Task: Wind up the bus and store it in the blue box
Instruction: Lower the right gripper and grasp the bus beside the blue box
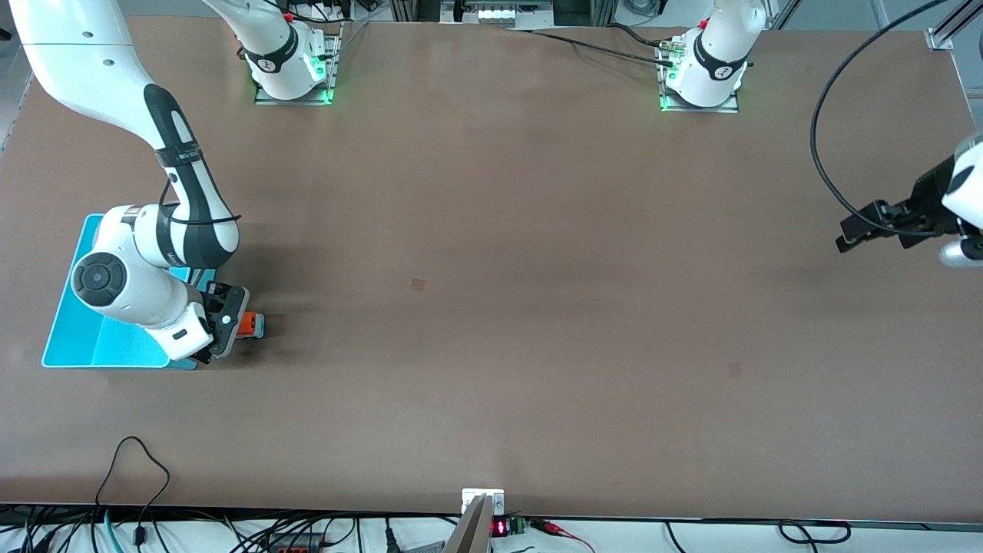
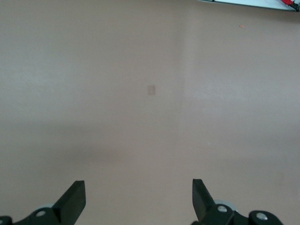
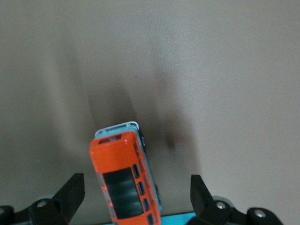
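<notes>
- Down at the lower left of the front frame, we had the right gripper (image 1: 230, 326) low over the bus (image 1: 249, 325), which sat on the table (image 1: 491, 307) just beside the blue box (image 1: 100, 338), at that box's corner nearer the table's middle.
- From the right wrist view, we saw the bus (image 3: 125, 180) orange-roofed between the two fingers (image 3: 70, 192), jaws spread wide with clear gaps on both sides, touching nothing.
- A sliver of the blue box (image 3: 178, 218) showed at the lower edge of that wrist view, right against the toy's tail.
- Over at the right edge of the front frame, the left gripper (image 1: 860, 230) waited above bare table, jaws released, as its own wrist view (image 2: 138, 199) confirmed.
- We judged this the grasp step: the bus was not yet gripped.
- Next, we reckoned, called for closing squarely on the toy's flanks, dragging it backward to wind it, then lifting it over the thin wall into the box.
</notes>
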`<state>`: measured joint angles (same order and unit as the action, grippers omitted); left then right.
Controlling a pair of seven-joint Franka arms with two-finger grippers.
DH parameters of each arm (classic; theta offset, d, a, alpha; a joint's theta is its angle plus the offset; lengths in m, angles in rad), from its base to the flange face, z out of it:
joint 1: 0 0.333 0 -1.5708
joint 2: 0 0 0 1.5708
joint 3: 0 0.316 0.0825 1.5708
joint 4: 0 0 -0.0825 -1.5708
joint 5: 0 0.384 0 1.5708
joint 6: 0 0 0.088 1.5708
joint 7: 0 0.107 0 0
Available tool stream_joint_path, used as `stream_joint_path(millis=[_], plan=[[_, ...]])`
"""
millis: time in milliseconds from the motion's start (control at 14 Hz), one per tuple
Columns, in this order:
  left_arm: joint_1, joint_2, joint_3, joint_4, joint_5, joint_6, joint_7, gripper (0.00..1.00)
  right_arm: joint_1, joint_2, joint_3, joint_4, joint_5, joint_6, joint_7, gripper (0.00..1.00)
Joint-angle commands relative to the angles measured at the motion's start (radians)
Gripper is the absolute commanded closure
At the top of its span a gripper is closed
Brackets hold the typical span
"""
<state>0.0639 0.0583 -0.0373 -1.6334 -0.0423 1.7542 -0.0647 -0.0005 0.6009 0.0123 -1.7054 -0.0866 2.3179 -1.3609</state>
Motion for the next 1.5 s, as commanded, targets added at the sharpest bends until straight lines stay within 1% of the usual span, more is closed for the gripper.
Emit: stream_joint_path(millis=[0,143,286,643,714,786,857,929,1000,1071,1214,1357,1429], plan=[[0.016,-0.063,-0.016,-0.059,0.013,0.018,0.011,0.0,-0.027,0.002,0.009,-0.03,-0.015,0.049,-0.079,0.0],[0.019,-0.067,-0.016,-0.069,0.012,0.013,0.009,0.0,-0.039,0.016,0.009,-0.036,-0.013,0.064,-0.107,0.0],[0.014,-0.063,-0.018,-0.053,0.015,-0.019,0.016,0.0,-0.041,0.019,0.009,-0.045,-0.013,0.069,-0.115,0.0],[0.014,-0.067,-0.018,-0.042,0.015,-0.036,0.015,0.0,-0.041,0.037,0.011,-0.05,-0.012,0.083,-0.115,0.0],[0.016,-0.067,-0.016,-0.036,0.013,-0.047,0.016,0.0,-0.039,0.042,0.011,-0.05,-0.012,0.086,-0.115,0.11],[0.017,-0.067,-0.016,-0.019,0.012,-0.05,0.016,0.0,-0.039,0.046,0.011,-0.048,-0.012,0.089,-0.115,0.27],[0.017,-0.067,-0.015,-0.019,0.013,-0.061,0.017,0.0,-0.036,0.046,0.011,-0.046,-0.012,0.084,-0.113,0.62],[0.02,-0.069,-0.015,-0.022,0.015,-0.073,0.02,0.0,-0.033,0.046,0.011,-0.046,-0.012,0.083,-0.107,0.88],[0.02,-0.069,-0.012,-0.022,0.018,-0.091,0.041,0.0,-0.033,0.046,0.011,-0.046,-0.012,0.081,-0.101,0.98],[0.02,-0.069,-0.009,-0.022,0.019,-0.097,0.089,0.0,-0.033,0.048,0.011,-0.046,-0.012,0.08,-0.096,1.0],[0.02,-0.069,-0.012,-0.023,0.018,-0.096,0.091,0.0,-0.033,0.046,0.011,-0.046,-0.01,0.08,-0.093,1.0],[0.017,-0.069,-0.019,-0.023,0.018,-0.097,-0.011,0.0,-0.026,0.046,0.015,-0.042,0.001,0.08,-0.089,1.0],[0.019,-0.071,-0.019,-0.023,0.018,-0.099,-0.032,0.0,-0.018,0.043,0.015,-0.036,0.008,0.078,-0.058,1.0]])
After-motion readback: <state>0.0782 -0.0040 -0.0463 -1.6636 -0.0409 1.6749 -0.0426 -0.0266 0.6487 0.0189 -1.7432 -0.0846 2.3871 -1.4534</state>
